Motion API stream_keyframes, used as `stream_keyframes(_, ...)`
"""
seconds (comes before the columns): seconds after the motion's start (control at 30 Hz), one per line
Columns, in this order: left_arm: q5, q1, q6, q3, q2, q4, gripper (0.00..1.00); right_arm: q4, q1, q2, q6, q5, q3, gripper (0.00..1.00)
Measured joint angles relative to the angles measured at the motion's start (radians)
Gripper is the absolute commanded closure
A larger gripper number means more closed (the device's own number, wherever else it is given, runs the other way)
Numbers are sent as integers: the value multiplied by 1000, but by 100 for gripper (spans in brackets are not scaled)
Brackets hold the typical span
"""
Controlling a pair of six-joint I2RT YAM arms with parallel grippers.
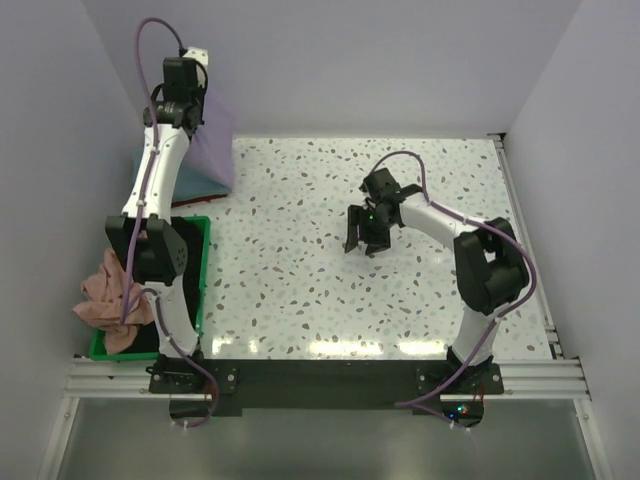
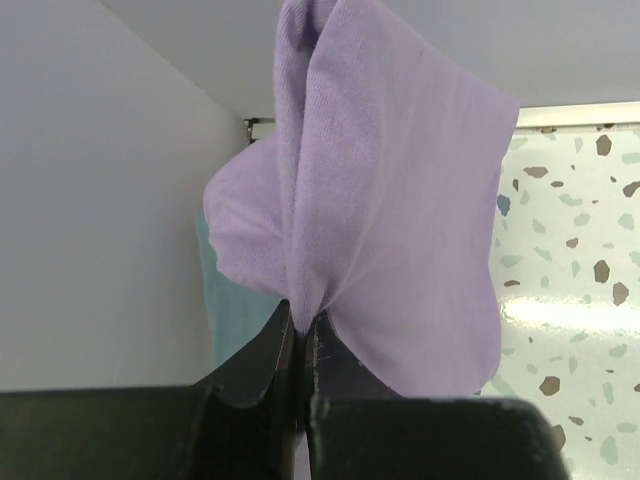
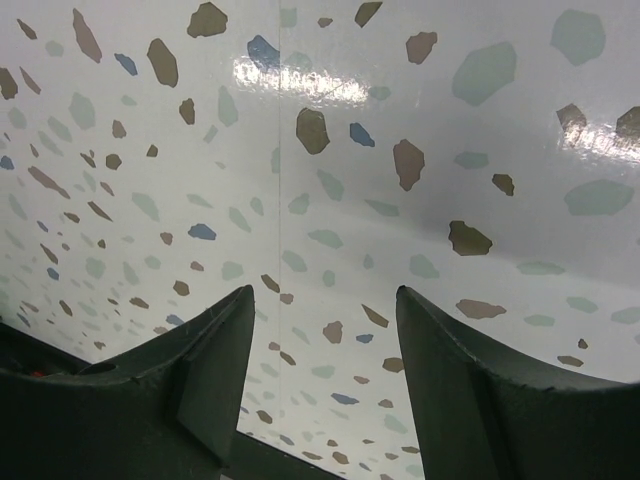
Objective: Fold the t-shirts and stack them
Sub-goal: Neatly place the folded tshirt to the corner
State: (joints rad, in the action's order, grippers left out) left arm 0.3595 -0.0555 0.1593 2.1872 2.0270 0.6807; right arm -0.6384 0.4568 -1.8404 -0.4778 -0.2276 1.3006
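A lavender t-shirt (image 1: 213,145) hangs at the far left corner of the table, pinched by my left gripper (image 1: 192,88), which is raised high. In the left wrist view the jaws of the left gripper (image 2: 302,318) are shut on a bunched fold of the lavender t-shirt (image 2: 390,220). A teal t-shirt (image 1: 160,180) lies beneath it against the left wall, and its edge shows as teal cloth (image 2: 230,310) behind the lavender one. A salmon pink t-shirt (image 1: 110,300) is heaped in the green bin. My right gripper (image 1: 366,240) stands open over bare table, with nothing between the jaws of the right gripper (image 3: 325,300).
The green plastic bin (image 1: 205,270) sits at the near left beside the left arm's base. White walls close in the left, back and right. The speckled tabletop (image 1: 300,250) spreads between the two arms.
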Motion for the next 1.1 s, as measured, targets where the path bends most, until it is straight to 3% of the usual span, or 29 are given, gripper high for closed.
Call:
stream_keyframes(0.3, -79, 99, -27, -99, 2, -6, 100, 3, 0, 25, -1, 0, 0, 38)
stream_keyframes(0.67, -192, 272, -68, -84, 135, -19, 100, -6, 0, 112, -2, 0, -35, 37)
stream_keyframes(0.7, -201, 285, -74, -83, 147, -19, 76, -9, 0, 118, -2, 0, -39, 37)
stream_keyframes(0.77, -217, 314, -93, -76, 169, -17, 39, -19, 1, 127, -1, 0, -44, 37)
stream_keyframes(0.8, -221, 329, -100, -72, 175, -17, 9, -26, 1, 130, -1, 0, -44, 37)
stream_keyframes(0.83, -225, 343, -113, -70, 177, -16, 0, -31, 1, 133, 0, 0, -44, 37)
stream_keyframes(1.1, -212, 356, -190, -138, 83, -33, 0, -72, 3, 216, 8, 19, -44, 36)
